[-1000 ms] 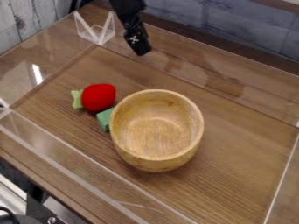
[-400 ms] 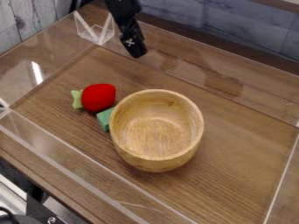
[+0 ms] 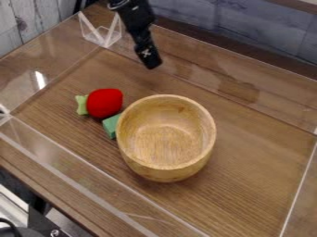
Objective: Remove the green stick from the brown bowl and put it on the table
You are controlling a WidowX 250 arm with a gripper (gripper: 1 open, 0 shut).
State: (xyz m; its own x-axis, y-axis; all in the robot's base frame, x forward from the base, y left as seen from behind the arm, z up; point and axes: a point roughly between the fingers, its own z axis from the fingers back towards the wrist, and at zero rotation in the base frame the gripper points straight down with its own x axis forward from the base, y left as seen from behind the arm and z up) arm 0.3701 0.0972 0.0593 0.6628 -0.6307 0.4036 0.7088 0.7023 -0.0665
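The brown bowl stands in the middle of the table, and its inside looks empty. A green piece, seemingly the green stick, lies on the table against the bowl's left wall. It ends by a red toy strawberry, whose leafy green top shows at the left side. My black gripper hangs at the back, above and to the left of the bowl and well apart from it. It points steeply down, is open, and holds nothing.
Low clear acrylic walls edge the tabletop on all sides. A clear angled stand sits at the back left, just behind the gripper. Bare wood lies to the right of the bowl and behind it.
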